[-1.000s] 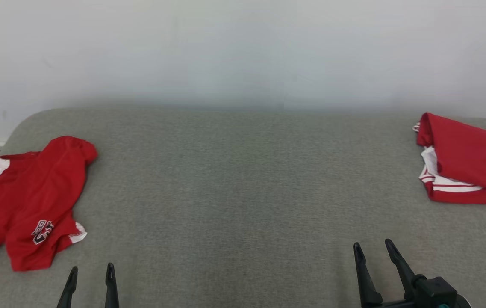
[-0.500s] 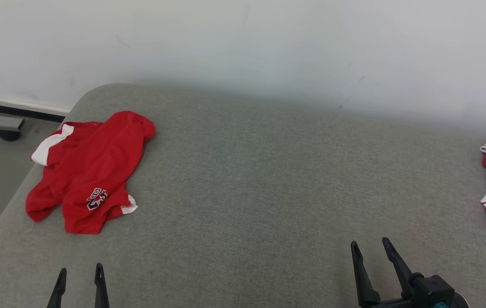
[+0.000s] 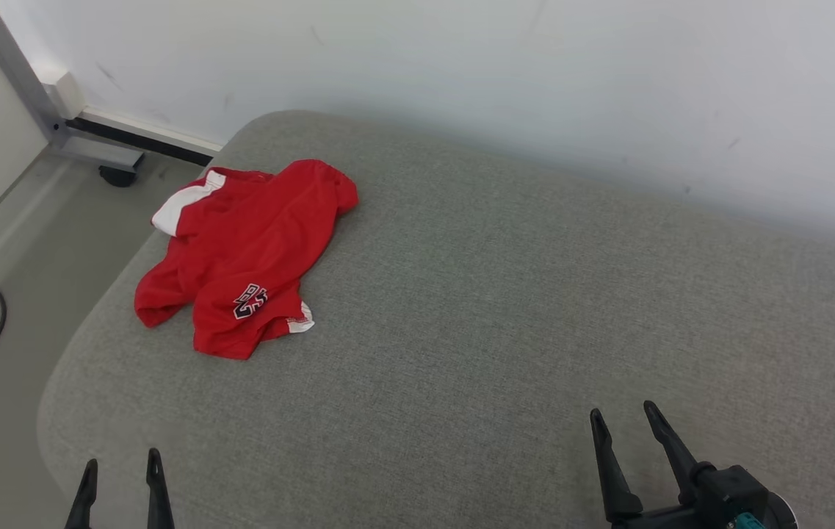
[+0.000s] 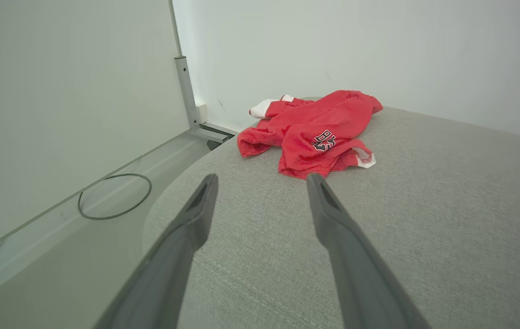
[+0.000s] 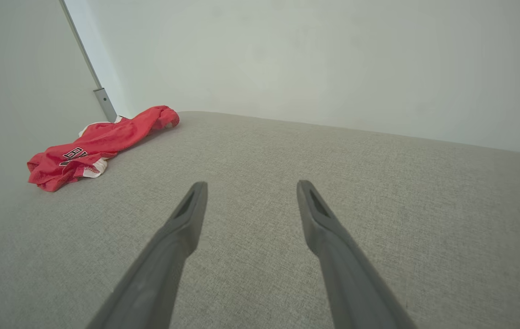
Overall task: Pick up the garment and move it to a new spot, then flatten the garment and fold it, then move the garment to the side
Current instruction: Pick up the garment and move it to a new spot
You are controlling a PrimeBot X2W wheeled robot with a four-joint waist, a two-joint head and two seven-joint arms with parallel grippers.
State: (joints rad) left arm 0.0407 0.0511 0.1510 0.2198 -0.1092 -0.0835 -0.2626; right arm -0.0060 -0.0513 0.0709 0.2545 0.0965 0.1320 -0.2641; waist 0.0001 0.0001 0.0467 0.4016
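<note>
Head view: the grey cushion (image 3: 505,294) spreads before me, with the red garment (image 3: 241,250) crumpled near its far left corner. At the near edge my right gripper (image 3: 623,409) and left gripper (image 3: 122,459) both stand spread apart, holding nothing.

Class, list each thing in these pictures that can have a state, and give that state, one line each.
Garment: crumpled, unfolded, lying on the pad, not gripped.
Left gripper: open, empty.
Right gripper: open, empty.
Cable: lying in a loose loop on the floor.
</note>
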